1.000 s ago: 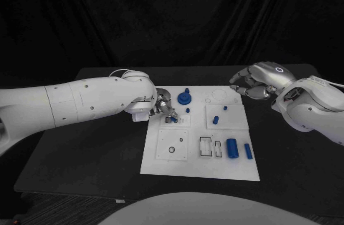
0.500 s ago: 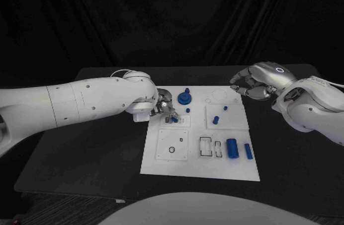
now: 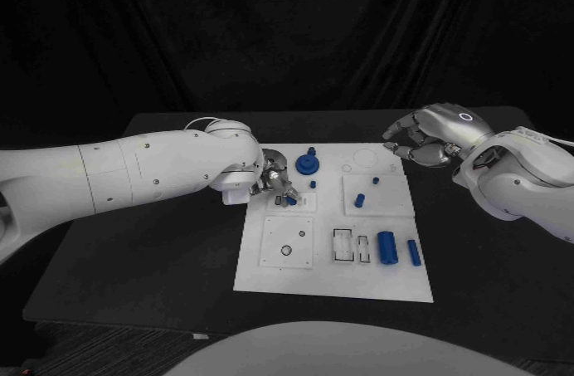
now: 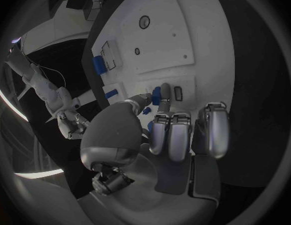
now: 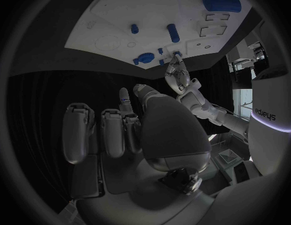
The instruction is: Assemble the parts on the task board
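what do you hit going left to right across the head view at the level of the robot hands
left arm → left robot hand with a small blue part → blue round part → right robot hand → right arm

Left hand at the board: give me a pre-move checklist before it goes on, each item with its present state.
1. Left hand holds a part: ok; its fingertips pinch a small blue piece.
2. Piece is over its seat: cannot tell; it sits at the small oblong plate on the task board, but the fingers hide the contact.
3. Piece stands upright: cannot tell.
4. Right hand is out of the way: ok; it hangs at the board's far right corner, fingers curled, holding nothing.
5. Other parts lie clear of the left hand: ok; the blue gear is nearest, with a gap; the large cylinder lies well away.
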